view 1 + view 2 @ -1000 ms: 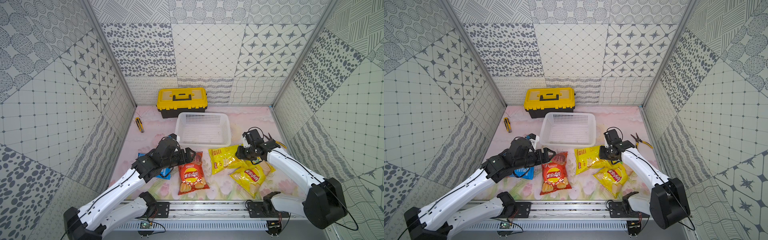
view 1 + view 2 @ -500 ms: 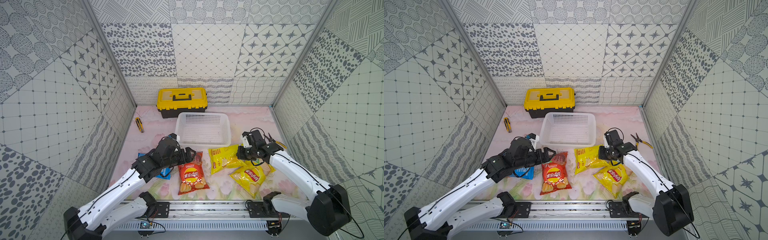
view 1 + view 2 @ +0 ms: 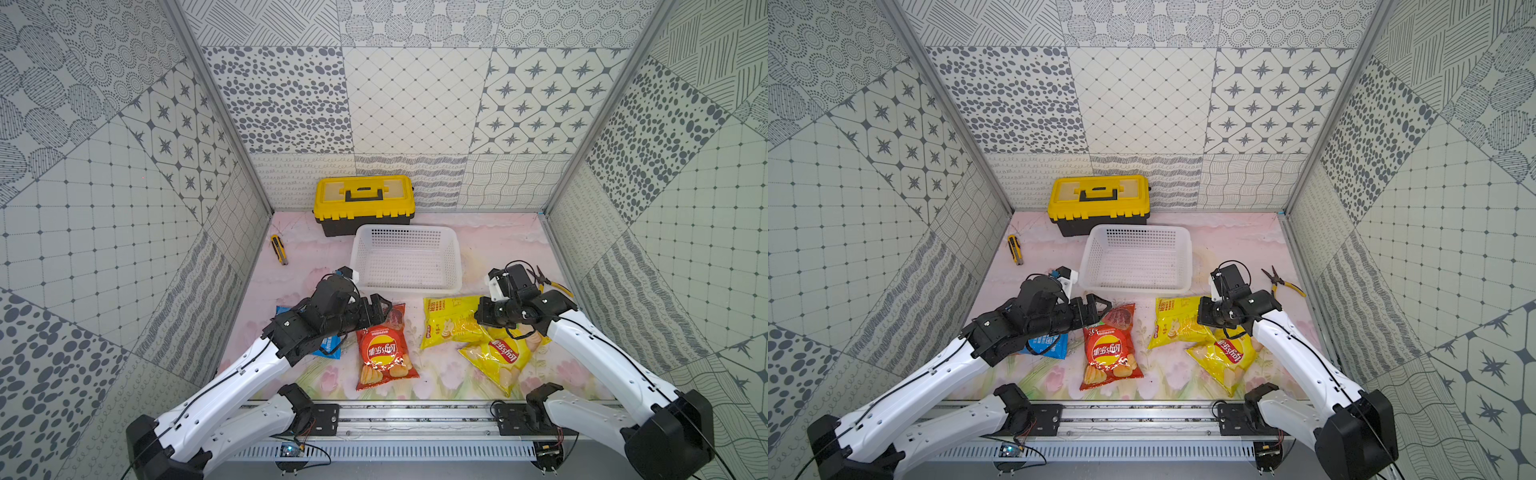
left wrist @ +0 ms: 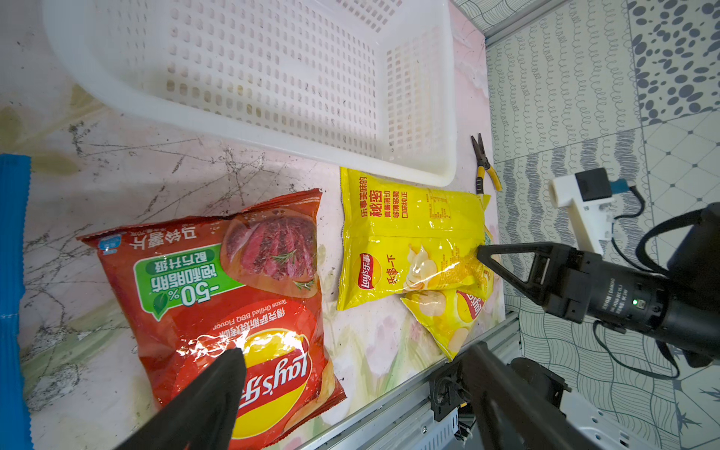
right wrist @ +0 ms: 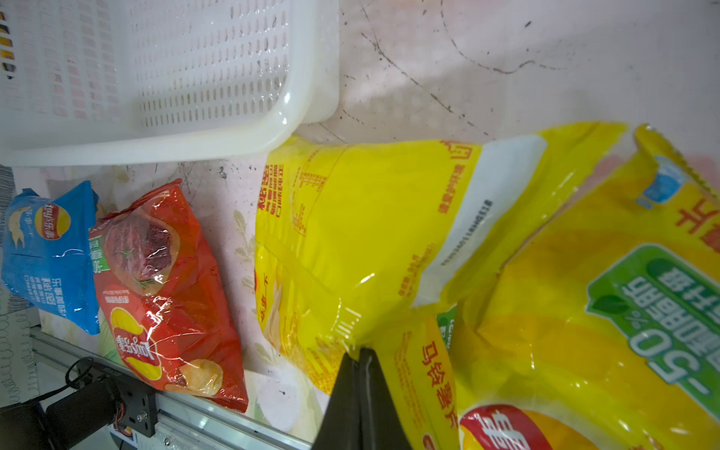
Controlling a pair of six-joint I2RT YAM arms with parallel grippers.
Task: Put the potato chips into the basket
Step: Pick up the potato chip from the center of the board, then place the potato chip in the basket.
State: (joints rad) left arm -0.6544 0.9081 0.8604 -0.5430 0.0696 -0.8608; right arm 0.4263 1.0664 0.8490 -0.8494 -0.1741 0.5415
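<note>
Four bags of potato chips lie in front of the white basket [image 3: 407, 286] [image 3: 1136, 286]. The red bag [image 3: 384, 353] [image 4: 233, 272] is in the middle. A blue bag [image 3: 330, 347] [image 5: 50, 249] lies partly under my left arm. My left gripper [image 3: 380, 309] [image 4: 354, 362] hangs open over the red bag's far end, holding nothing. My right gripper [image 3: 480, 318] [image 5: 360, 352] is shut on the right edge of the yellow bag [image 3: 449, 320] [image 5: 350, 233] nearest the basket. That bag overlaps a second yellow bag [image 3: 498, 357] [image 5: 584, 311].
A yellow-and-black toolbox [image 3: 363, 203] stands against the back wall behind the basket. A yellow utility knife [image 3: 279, 249] lies at the left wall. Yellow-handled pliers [image 3: 548, 282] lie right of my right wrist. A metal rail [image 3: 415, 415] runs along the front edge.
My right gripper has shut on the yellow bag's edge. The left arm has stayed where it was, still open.
</note>
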